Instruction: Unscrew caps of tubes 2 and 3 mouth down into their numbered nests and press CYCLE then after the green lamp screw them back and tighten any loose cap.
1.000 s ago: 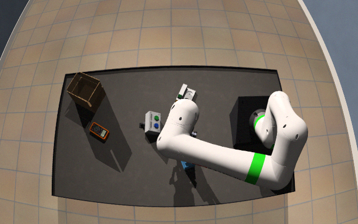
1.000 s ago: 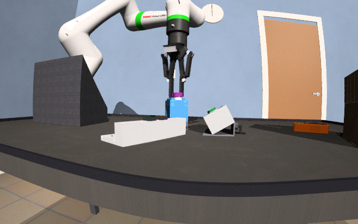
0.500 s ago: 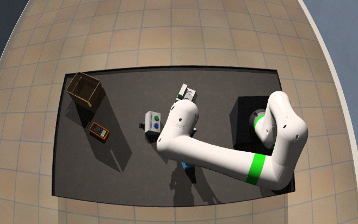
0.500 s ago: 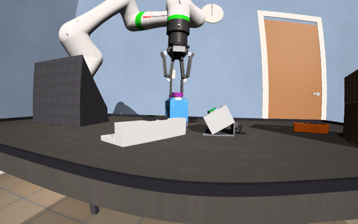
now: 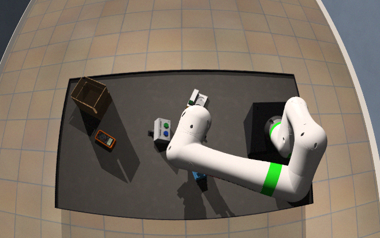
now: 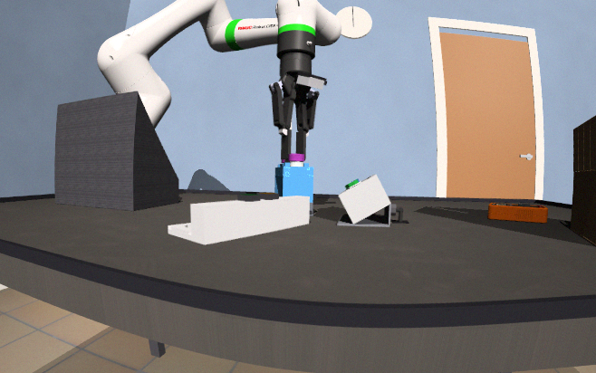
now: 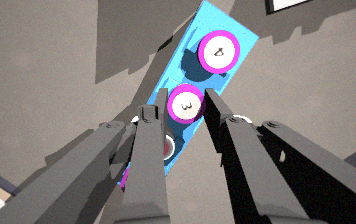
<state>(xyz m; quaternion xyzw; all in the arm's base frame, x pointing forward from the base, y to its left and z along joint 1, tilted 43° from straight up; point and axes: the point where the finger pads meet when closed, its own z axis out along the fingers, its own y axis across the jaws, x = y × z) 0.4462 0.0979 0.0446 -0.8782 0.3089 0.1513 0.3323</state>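
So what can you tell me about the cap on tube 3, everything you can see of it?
The tube 3 cap is a round magenta cap with a white top face marked 3. It sits on its tube in the blue decapping station, next to the tube 4 cap. The hand is shut on it, one finger pressing each side from above. In the exterior view it shows as a magenta band just above the blue block. Whether it is loosened I cannot tell.

Bright, even light casts long hard shadows across the table [image 5: 231,86]; wide-angle views bow edges.
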